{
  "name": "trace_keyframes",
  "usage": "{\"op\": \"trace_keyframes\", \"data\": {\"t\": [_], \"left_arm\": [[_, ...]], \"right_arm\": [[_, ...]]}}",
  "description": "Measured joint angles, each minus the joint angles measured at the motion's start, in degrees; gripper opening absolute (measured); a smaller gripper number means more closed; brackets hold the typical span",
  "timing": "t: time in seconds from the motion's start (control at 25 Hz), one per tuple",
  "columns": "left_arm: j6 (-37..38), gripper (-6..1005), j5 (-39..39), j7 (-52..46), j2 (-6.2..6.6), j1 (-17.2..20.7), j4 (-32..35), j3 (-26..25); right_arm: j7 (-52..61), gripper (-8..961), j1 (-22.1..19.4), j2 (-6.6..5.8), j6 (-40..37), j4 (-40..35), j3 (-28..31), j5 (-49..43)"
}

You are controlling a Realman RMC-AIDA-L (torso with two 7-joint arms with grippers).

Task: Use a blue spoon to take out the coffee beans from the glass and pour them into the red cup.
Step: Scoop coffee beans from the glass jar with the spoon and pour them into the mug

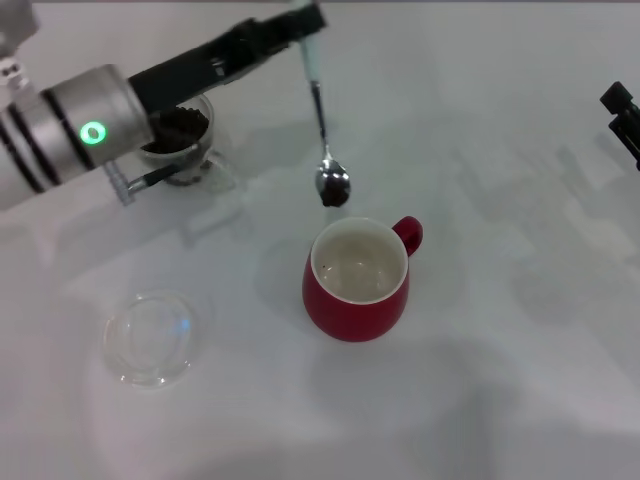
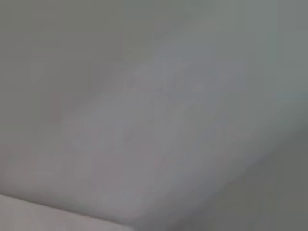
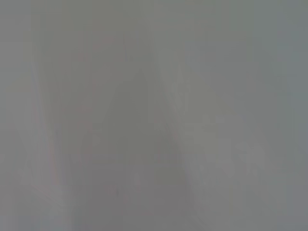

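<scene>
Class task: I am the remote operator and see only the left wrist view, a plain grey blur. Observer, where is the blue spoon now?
Observer: The left claw holds the blue spoon by its pale handle, bowl hanging down.
Operator: Is anything in the bowl?
Observer: Yes, a few dark coffee beans sit in it.
Operator: Where is the red cup?
Observer: The red cup stands on the table just below the spoon's bowl in the head view; its cream inside looks empty of beans.
Operator: And the glass?
Observer: The glass, with beans inside, is partly hidden under the left arm.
</scene>
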Motion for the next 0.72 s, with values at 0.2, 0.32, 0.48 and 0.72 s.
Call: {"op": "trace_keyframes", "data": {"t": [0.2,0.32,0.48,0.72], "left_arm": [[0.0,133,4.6,4.4,-0.20,-4.4,-0.4,0.0],[-0.1,133,7.0,7.0,-0.40,-5.6,-0.4,0.0],[-0.4,133,8.6,15.4,-0.75,-6.4,-0.3,0.0],[0.4,133,7.2,26.8,-1.05,-5.5,0.9,-0.5]], "right_arm": [[0.0,661,-0.4,0.01,-0.3,0.0,0.0,-0.1],[0.0,661,-0.6,0.01,-0.3,-0.1,0.0,-0.1],[0.0,661,-0.8,0.01,-0.4,-0.1,0.3,0.0],[-0.3,661,-0.8,0.01,-0.3,-0.1,0.3,0.2]]}}
